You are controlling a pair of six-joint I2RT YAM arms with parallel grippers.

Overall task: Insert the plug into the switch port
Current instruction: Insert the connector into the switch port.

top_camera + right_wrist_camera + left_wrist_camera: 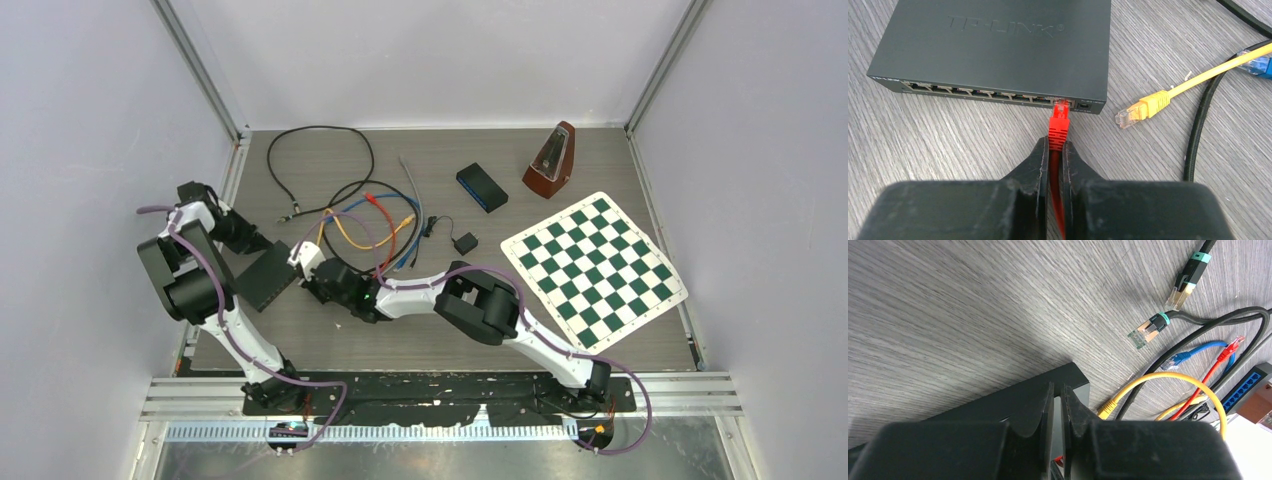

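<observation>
The black TP-Link switch (pixel 998 50) lies flat with its row of ports facing my right gripper; it also shows in the top view (pixel 265 277) and the left wrist view (pixel 998 400). My right gripper (pixel 1055 142) is shut on the red plug (pixel 1059 125) just behind its boot. The plug's tip is at the rightmost port, touching or just inside it. In the top view the right gripper (pixel 316 285) is at the switch's right side. My left gripper (pixel 1058 387) is shut with nothing between its fingers, over the switch's far edge (pixel 252 243).
A loose yellow plug (pixel 1143 107), a blue plug (pixel 1260 65) and a black cable (pixel 1198 130) lie right of the switch. Two teal-collared black plugs (pixel 1150 330) lie beyond it. Chessboard (pixel 592 268), metronome (pixel 550 160), second dark switch (pixel 482 187) and small adapter (pixel 465 242) are at the right.
</observation>
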